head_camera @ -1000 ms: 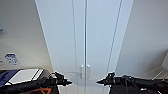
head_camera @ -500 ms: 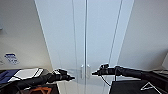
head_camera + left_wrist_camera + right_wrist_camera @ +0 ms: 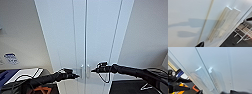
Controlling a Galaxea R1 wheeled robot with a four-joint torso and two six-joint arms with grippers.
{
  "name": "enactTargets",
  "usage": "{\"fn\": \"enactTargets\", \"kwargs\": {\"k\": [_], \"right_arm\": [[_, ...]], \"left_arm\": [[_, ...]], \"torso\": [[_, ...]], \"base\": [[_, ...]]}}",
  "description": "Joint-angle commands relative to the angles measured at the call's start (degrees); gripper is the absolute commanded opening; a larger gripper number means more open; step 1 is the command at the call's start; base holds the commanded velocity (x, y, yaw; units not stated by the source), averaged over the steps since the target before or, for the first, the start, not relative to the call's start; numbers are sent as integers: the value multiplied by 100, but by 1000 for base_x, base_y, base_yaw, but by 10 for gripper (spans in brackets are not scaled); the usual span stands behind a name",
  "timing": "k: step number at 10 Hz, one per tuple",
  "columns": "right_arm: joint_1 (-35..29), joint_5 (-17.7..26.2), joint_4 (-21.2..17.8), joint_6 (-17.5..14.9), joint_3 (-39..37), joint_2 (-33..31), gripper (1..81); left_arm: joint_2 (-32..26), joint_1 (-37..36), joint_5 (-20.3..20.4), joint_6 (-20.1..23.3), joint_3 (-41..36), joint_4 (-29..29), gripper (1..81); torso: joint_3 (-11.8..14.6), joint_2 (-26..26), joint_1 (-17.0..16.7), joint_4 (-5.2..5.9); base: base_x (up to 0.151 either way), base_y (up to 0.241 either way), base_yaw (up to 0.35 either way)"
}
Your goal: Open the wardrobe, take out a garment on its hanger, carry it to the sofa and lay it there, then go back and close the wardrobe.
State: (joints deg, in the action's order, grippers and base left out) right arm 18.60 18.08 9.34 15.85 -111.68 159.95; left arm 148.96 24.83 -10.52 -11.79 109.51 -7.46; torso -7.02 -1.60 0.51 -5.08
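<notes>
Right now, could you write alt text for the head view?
Two dark robot arms reach toward a tall white wardrobe with both doors shut, the left gripper and right gripper each close beside the paired handles.

Shut wardrobe [image 3: 85, 37] doors block the way ahead; bare door face lies open around both handles [image 3: 84, 70], with seemingly only a thin gap between them.

one wardrobe [image 3: 85, 37] — two doors, two handles [image 3: 85, 71], two arms
</notes>
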Motion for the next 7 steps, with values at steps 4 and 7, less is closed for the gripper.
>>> {"fn": "enactTargets", "kwargs": {"k": [4,7], "right_arm": [[-791,-674,-29,24,-863,821,811],[-748,-876,-64,32,-1232,1059,811]], "left_arm": [[302,-809,103,-8,378,25,811],[504,-800,103,-8,642,-10,811]], "torso": [[-2,0,0,0],[-2,2,0,0]], "base": [[0,0,0],[0,0,0]]}}
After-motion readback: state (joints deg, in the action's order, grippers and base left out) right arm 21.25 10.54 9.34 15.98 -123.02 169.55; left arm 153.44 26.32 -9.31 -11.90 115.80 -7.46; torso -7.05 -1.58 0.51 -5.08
